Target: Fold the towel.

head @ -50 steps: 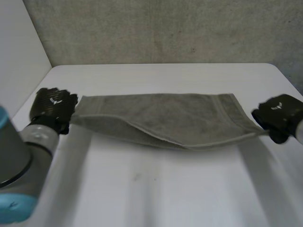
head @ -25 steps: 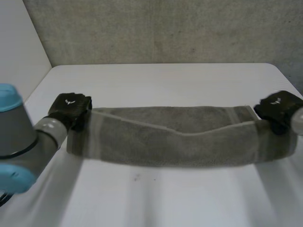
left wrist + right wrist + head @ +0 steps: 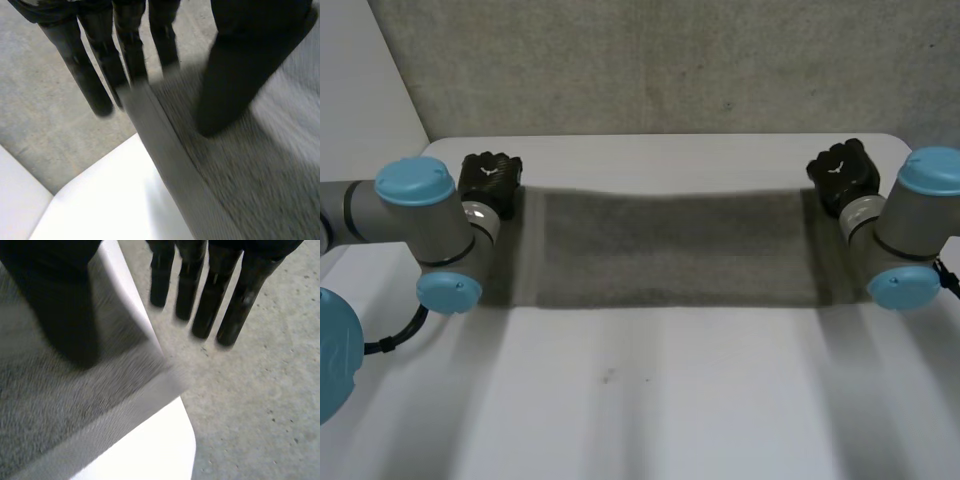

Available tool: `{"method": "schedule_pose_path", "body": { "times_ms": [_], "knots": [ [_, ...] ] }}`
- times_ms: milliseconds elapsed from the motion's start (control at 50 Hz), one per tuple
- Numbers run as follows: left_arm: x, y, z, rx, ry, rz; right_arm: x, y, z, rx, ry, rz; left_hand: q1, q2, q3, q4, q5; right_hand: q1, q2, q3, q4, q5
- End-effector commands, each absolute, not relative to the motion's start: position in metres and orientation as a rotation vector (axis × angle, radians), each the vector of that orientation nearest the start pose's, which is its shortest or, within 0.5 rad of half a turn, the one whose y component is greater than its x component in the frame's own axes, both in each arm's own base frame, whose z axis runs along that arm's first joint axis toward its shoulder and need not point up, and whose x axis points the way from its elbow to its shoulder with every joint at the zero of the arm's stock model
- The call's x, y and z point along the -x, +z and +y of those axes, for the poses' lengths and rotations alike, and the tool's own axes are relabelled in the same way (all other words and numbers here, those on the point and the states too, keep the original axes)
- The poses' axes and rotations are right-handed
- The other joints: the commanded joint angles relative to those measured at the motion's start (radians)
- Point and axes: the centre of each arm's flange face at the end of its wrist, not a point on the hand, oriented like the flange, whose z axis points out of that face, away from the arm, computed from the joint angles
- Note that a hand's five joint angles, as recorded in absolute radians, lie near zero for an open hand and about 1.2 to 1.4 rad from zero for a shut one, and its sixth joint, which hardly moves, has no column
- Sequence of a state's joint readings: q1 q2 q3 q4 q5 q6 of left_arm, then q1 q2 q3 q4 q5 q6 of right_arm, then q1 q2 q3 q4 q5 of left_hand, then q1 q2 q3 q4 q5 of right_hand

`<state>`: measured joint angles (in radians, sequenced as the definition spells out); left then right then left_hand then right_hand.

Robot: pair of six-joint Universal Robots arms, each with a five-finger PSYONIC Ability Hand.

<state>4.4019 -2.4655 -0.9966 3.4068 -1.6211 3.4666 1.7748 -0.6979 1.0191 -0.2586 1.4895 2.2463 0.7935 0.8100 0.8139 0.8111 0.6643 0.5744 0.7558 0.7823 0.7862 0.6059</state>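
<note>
Letting go of the towel (image 3: pixel 670 245), spread as one long grey band over the far part of the white table (image 3: pixel 650 400), short ends out to either side. Leaving it flat, seemingly just clear of the tabletop, to avoid bunching in the middle; not telling whether one layer or two.

Releasing the left short end with the left hand (image 3: pixel 490 180): holding the thumb (image 3: pixel 240 70) over the cloth's face, apart from straight fingers (image 3: pixel 102 55) lying behind the hem. Doing much the same at the other end with the right hand (image 3: pixel 840 172): opening the thumb (image 3: pixel 60 305) close to the corner, reaching past the edge with straight fingers (image 3: pixel 210 295); judging this a release too, going by the thumb standing apart from the fingers.

Releasing near the corners rather than mid-edge, probably for keeping the hem straight and both ends level, ready for laying the cloth down squarely.

Standing both hands level and well apart at the table's far side, with the left arm (image 3: pixel 430 225) and right arm (image 3: pixel 910 230) bending in from the near side, leaving the near tabletop bare as a landing place.

Judging the fold underway but unfinished, with the cloth still to settle. Risking mainly a skewed edge from uneven lowering, or a slipping corner from so shallow a pinch.
</note>
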Motion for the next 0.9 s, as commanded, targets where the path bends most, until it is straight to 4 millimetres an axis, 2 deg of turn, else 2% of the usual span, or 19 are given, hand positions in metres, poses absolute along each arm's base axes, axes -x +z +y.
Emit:
{"method": "schedule_pose_path", "body": {
  "times_ms": [20,40,80,100,140,200,240,260,300,360,380,420,460,540,620,720,860,880,900],
  "knots": [
    [0.29,0.155,-0.391,-0.789,-2.215,2.157,-0.241,0.165,-0.414,1.365,-2.336,2.228,-0.619,-0.635,-0.639,-0.637,-0.664,-0.4,-0.581,-0.608,-0.612,-0.606],
    [0.291,0.155,-0.391,-0.789,-2.216,2.157,-0.241,0.165,-0.414,1.364,-2.336,2.228,-0.619,-0.635,-0.639,-0.637,-0.664,-0.4,-0.581,-0.608,-0.612,-0.606],
    [0.291,0.168,-0.38,-0.821,-2.254,2.141,-0.234,0.182,-0.398,1.2,-2.308,2.25,-0.619,-0.635,-0.639,-0.637,-0.664,-0.4,-0.581,-0.608,-0.612,-0.606],
    [0.291,0.168,-0.38,-0.821,-2.255,2.14,-0.234,0.182,-0.398,1.199,-2.308,2.25,-0.619,-0.635,-0.639,-0.637,-0.664,-0.4,-0.581,-0.608,-0.612,-0.606],
    [0.288,0.183,-0.369,-0.822,-2.284,2.116,-0.23,0.19,-0.379,1.105,-2.227,2.272,-0.619,-0.635,-0.639,-0.637,-0.664,-0.4,-0.581,-0.608,-0.612,-0.606],
    [0.285,0.189,-0.361,-0.818,-2.283,2.121,-0.228,0.192,-0.369,1.091,-2.168,2.29,-0.619,-0.635,-0.639,-0.637,-0.664,-0.4,-0.581,-0.608,-0.612,-0.606],
    [0.278,0.197,-0.343,-0.819,-2.269,2.135,-0.206,0.189,-0.358,1.067,-2.015,2.399,-0.619,-0.635,-0.639,-0.637,-0.664,-0.4,-0.581,-0.608,-0.612,-0.606],
    [0.278,0.197,-0.343,-0.819,-2.269,2.135,-0.205,0.189,-0.358,1.067,-2.014,2.4,-0.619,-0.635,-0.639,-0.637,-0.664,-0.4,-0.581,-0.608,-0.612,-0.606],
    [0.27,0.2,-0.323,-0.825,-2.244,2.163,-0.178,0.184,-0.352,1.031,-1.864,2.509,-0.619,-0.635,-0.639,-0.637,-0.664,-0.4,-0.581,-0.608,-0.612,-0.606],
    [0.266,0.199,-0.313,-0.821,-2.232,2.186,-0.169,0.18,-0.349,1.019,-1.793,2.534,-0.619,-0.635,-0.639,-0.637,-0.664,-0.4,-0.581,-0.608,-0.612,-0.606],
    [0.262,0.198,-0.305,-0.808,-2.228,2.209,-0.164,0.175,-0.347,1.013,-1.735,2.541,-0.619,-0.635,-0.639,-0.637,-0.664,-0.297,-0.478,-0.505,-0.509,-0.503],
    [0.258,0.194,-0.297,-0.786,-2.215,2.256,-0.158,0.172,-0.347,1.002,-1.708,2.542,-0.619,-0.635,-0.639,-0.637,-0.664,-0.19,-0.371,-0.398,-0.402,-0.396],
    [0.253,0.181,-0.284,-0.739,-2.187,2.353,-0.143,0.168,-0.351,0.96,-1.692,2.547,-0.619,-0.635,-0.639,-0.637,-0.664,-0.029,-0.211,-0.237,-0.241,-0.235],
    [0.25,0.172,-0.277,-0.696,-2.167,2.422,-0.139,0.161,-0.355,0.954,-1.678,2.525,-0.619,-0.635,-0.639,-0.637,-0.664,0.033,-0.148,-0.175,-0.179,-0.173],
    [0.248,0.171,-0.276,-0.673,-2.168,2.436,-0.138,0.144,-0.363,0.961,-1.686,2.499,-0.619,-0.635,-0.639,-0.637,-0.664,0.185,0.004,-0.022,-0.026,-0.021],
    [0.246,0.17,-0.277,-0.659,-2.163,2.437,-0.134,0.14,-0.372,0.961,-1.766,2.475,-0.619,-0.635,-0.639,-0.637,-0.664,0.285,0.104,0.077,0.073,0.079],
    [0.245,0.17,-0.277,-0.657,-2.159,2.44,-0.132,0.13,-0.376,0.962,-1.771,2.476,-0.619,-0.635,-0.639,-0.637,-0.664,0.377,0.195,0.169,0.165,0.171],
    [0.245,0.17,-0.277,-0.661,-2.159,2.439,-0.131,0.128,-0.377,0.968,-1.768,2.477,-0.619,-0.635,-0.639,-0.637,-0.664,0.516,0.335,0.308,0.304,0.31],
    [0.245,0.17,-0.277,-0.661,-2.159,2.439,-0.131,0.128,-0.377,0.968,-1.768,2.477,-0.619,-0.635,-0.639,-0.637,-0.664,0.518,0.336,0.31,0.306,0.312]
  ]
}}
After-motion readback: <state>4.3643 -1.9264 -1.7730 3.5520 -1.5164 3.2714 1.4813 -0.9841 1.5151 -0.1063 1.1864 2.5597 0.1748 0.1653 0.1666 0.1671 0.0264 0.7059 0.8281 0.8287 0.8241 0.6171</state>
